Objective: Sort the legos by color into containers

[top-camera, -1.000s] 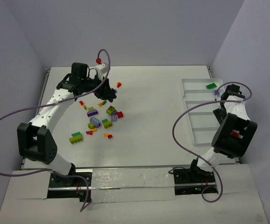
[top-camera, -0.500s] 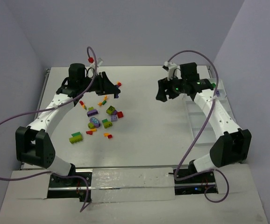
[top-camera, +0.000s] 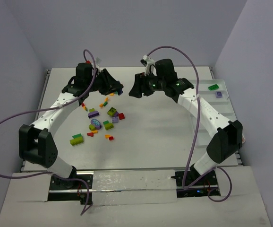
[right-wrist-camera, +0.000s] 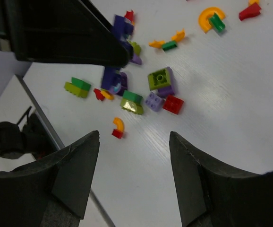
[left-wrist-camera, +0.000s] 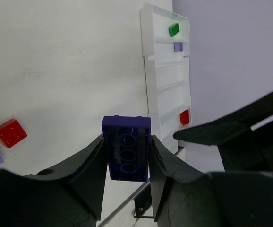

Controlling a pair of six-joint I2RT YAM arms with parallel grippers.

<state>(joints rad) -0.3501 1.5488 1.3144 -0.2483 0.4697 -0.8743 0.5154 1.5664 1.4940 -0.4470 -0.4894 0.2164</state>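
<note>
Purple rectangular plastic brick (left-wrist-camera: pixel 126 153) is pinched in my left gripper (left-wrist-camera: pixel 126 142), above the table. My right gripper (right-wrist-camera: pixel 134 142), jaws spread and empty, faces it over the scattered legos (right-wrist-camera: pixel 160 78); the white divided tray (left-wrist-camera: pixel 169 71) lies far right.

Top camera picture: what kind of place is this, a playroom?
Probably a robot test booth, not a playroom: two robot arms fixed at a white table, plain walls close around it, toy bricks and a sorting tray.
</note>
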